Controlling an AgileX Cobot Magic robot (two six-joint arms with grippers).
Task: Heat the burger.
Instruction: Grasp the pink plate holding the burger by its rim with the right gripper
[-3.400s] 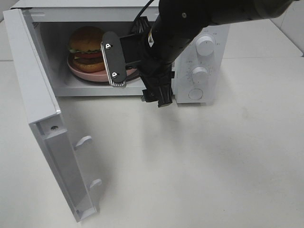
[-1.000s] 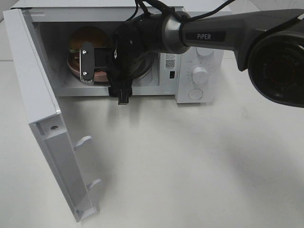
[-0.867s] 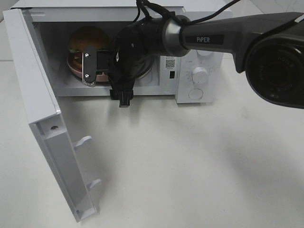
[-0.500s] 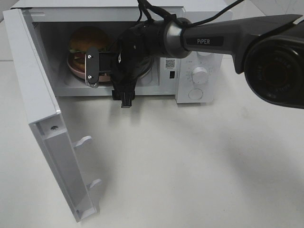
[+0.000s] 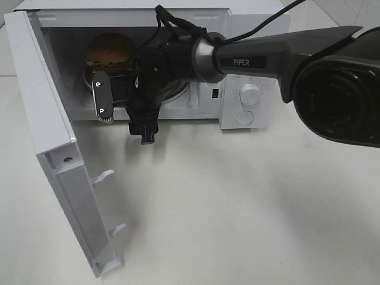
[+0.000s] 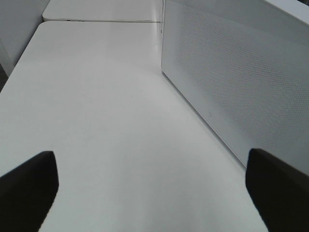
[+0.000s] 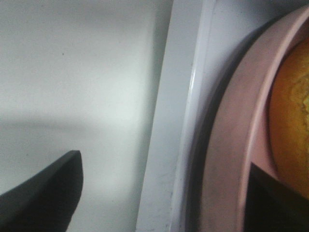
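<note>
Your right gripper [image 5: 116, 101], jaws spread and empty, is at the plate's rim in the open white microwave [image 5: 148, 18], with the tall golden-bunned burger [image 5: 110, 50] inside on its pink round plate [image 7: 231, 145].

The microwave [image 5: 249, 35] stands at the back of the table [image 5: 249, 202], its door [image 5: 53, 148] swung open to the left. Inside, toward the left, the burger [image 5: 110, 50] sits on a plate [image 7: 231, 159]. The right gripper [image 5: 116, 98] reaches across into the opening, just before the plate.
</note>
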